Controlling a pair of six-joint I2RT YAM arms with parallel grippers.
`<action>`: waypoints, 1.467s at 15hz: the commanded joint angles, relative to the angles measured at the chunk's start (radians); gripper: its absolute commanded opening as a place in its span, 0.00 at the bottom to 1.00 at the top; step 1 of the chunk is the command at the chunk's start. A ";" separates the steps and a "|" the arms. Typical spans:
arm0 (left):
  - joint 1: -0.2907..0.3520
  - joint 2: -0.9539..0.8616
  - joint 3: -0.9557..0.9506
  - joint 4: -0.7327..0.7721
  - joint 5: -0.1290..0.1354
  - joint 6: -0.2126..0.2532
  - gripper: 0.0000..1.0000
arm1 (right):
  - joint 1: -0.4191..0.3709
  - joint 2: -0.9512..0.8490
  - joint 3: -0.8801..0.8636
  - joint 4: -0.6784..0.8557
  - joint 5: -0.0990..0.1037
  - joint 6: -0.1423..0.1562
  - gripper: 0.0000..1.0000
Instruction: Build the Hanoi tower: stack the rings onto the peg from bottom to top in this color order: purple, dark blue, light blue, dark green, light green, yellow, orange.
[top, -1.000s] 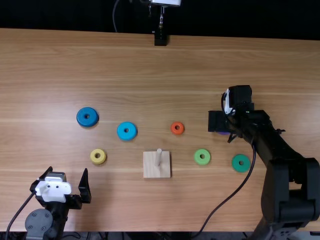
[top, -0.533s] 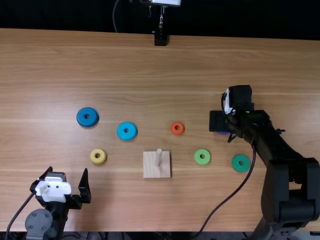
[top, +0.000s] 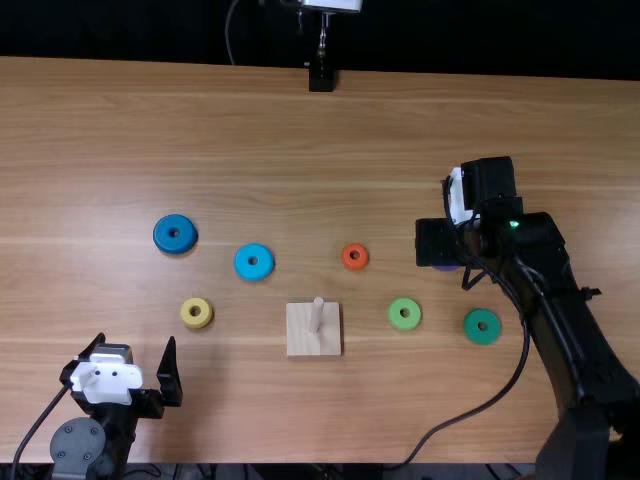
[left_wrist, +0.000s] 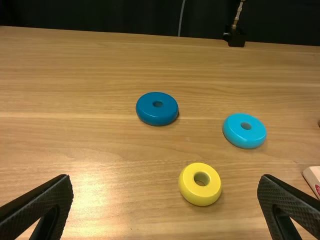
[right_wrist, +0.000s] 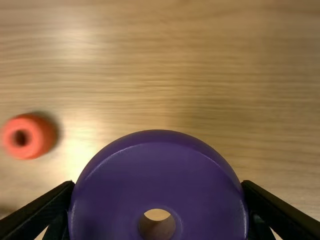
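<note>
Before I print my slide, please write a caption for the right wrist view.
The right gripper holds the purple ring; an orange ring lies on the wooden table.

From above the near edge of the worktop (top: 230, 400), one camera looks steeply down and forward; the left wrist's faces forward, nearer, sharing its yellow ring (top: 188, 314); the right wrist's peers down closest, sharing its orange ring (top: 346, 256).

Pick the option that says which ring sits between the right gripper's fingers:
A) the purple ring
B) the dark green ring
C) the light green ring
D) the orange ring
A: in the right wrist view the purple ring fills the space between the right gripper's two fingers, one at each side of it, while the orange ring lies off to one side on the table.
</note>
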 joint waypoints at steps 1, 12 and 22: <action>-0.002 -0.012 -0.105 -0.082 0.010 0.010 1.00 | 0.050 -0.057 0.033 -0.020 -0.016 -0.003 0.00; -0.002 -0.012 -0.105 -0.082 0.010 0.010 1.00 | 0.417 -0.194 0.199 -0.241 -0.018 0.010 0.00; -0.002 -0.012 -0.105 -0.082 0.010 0.010 1.00 | 0.549 -0.189 0.236 -0.241 -0.016 0.017 0.00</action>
